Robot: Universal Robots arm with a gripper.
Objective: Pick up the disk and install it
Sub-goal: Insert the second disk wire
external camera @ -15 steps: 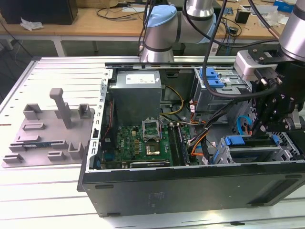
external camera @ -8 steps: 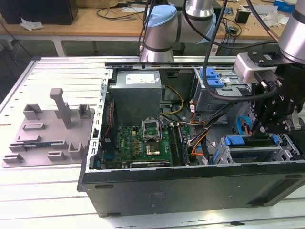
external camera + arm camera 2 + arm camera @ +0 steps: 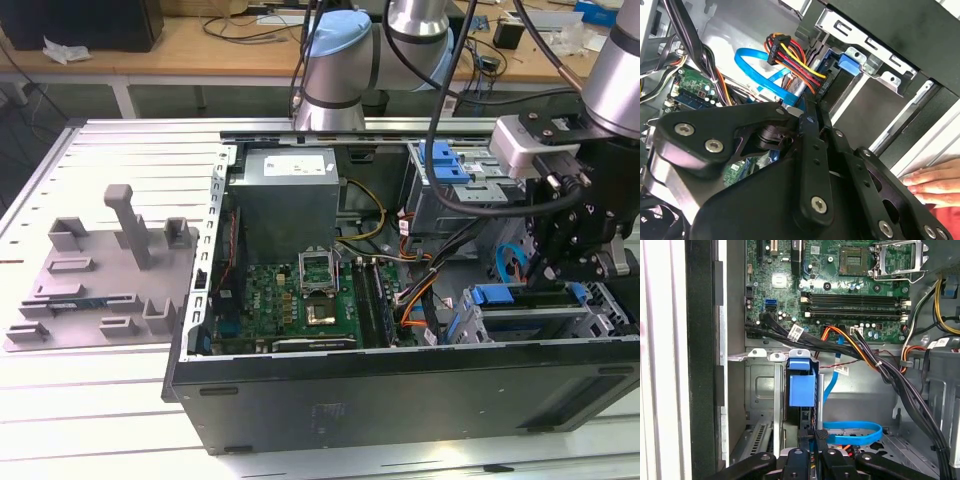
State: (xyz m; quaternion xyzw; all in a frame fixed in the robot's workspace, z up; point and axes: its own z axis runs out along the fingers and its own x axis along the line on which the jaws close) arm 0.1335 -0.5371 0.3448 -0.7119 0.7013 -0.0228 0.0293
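The gripper point(image 3: 560, 268) hangs inside the open computer case point(image 3: 400, 390), over the drive cage point(image 3: 545, 322) at the exterior view's right. Its fingers point(image 3: 812, 450) are right at the edge of the disk point(image 3: 802, 385), whose blue carrier stands upright in a slot of the cage, beside the motherboard point(image 3: 850, 295). A blue cable point(image 3: 855, 432) loops just beside the cage. A person's hand point(image 3: 932, 180) rests on the table beside the case.

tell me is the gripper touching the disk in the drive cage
Cannot tell. In the first wrist view the gripper sits right at the disk, but neither contact nor a gap shows plainly.
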